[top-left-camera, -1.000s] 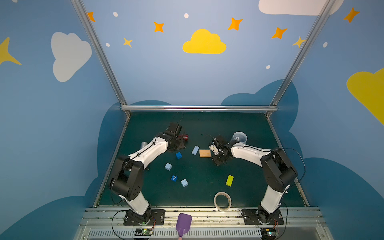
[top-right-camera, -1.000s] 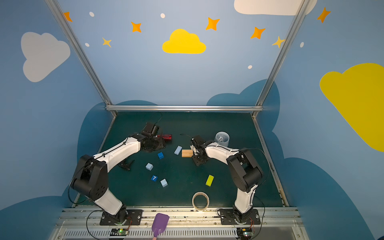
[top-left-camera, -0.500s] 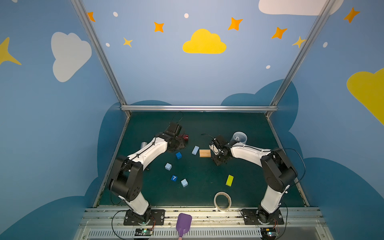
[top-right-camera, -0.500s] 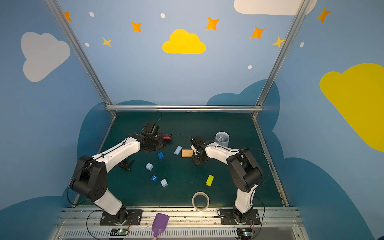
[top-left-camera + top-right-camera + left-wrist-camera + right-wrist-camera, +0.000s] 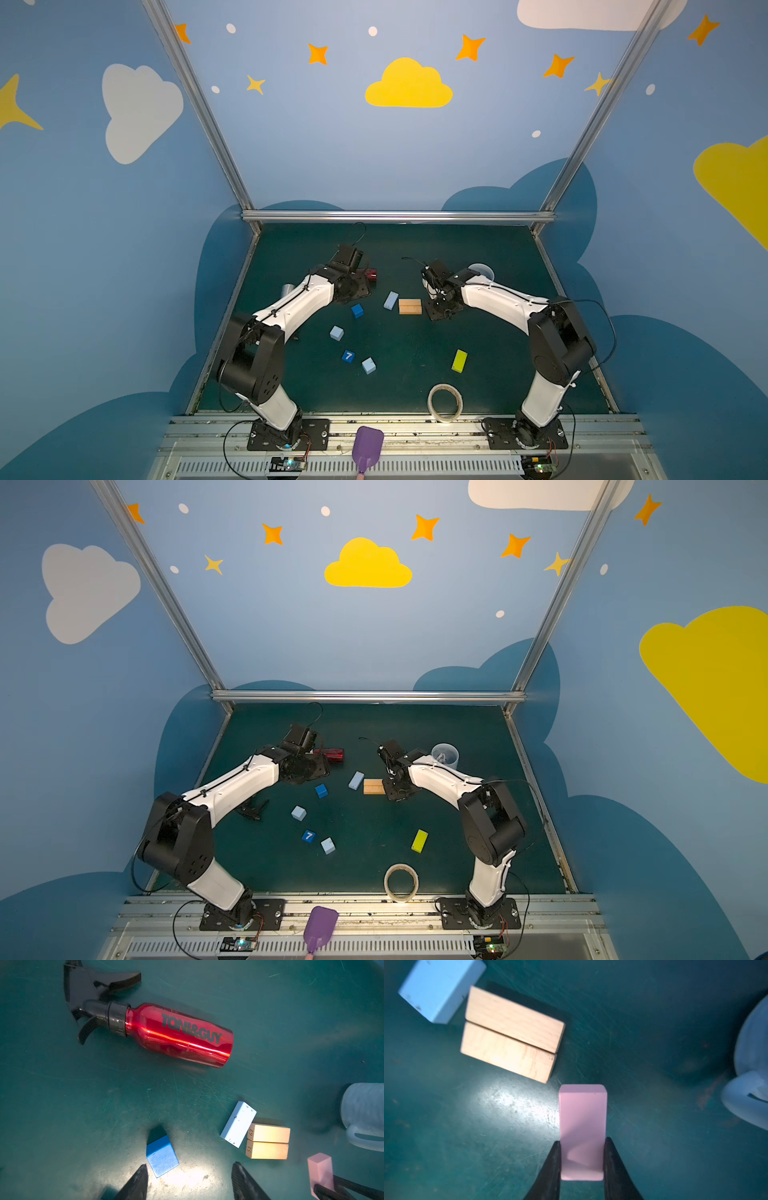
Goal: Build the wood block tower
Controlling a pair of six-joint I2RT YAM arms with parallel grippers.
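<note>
My right gripper point(image 5: 582, 1142) is shut on a pink block point(image 5: 582, 1130), held just above the mat beside two tan wood blocks point(image 5: 510, 1032) lying side by side. A light-blue flat block point(image 5: 390, 300) touches their left end. My left gripper point(image 5: 188, 1169) is open and empty, with a dark blue cube point(image 5: 162, 1155) just ahead of one fingertip. In both top views a light-blue cube point(image 5: 336, 333), the blue "7" cube point(image 5: 348, 356), another light-blue cube point(image 5: 368, 365) and a yellow-green block point(image 5: 459, 360) lie scattered nearer the front.
A red spray bottle point(image 5: 178, 1034) lies by the left gripper. A clear cup point(image 5: 482, 272) stands behind the right arm. A tape roll point(image 5: 445, 402) sits at the front edge, with a purple scoop point(image 5: 367, 446) on the rail.
Both arms stand almost where they were, and no block on the mat has shifted.
</note>
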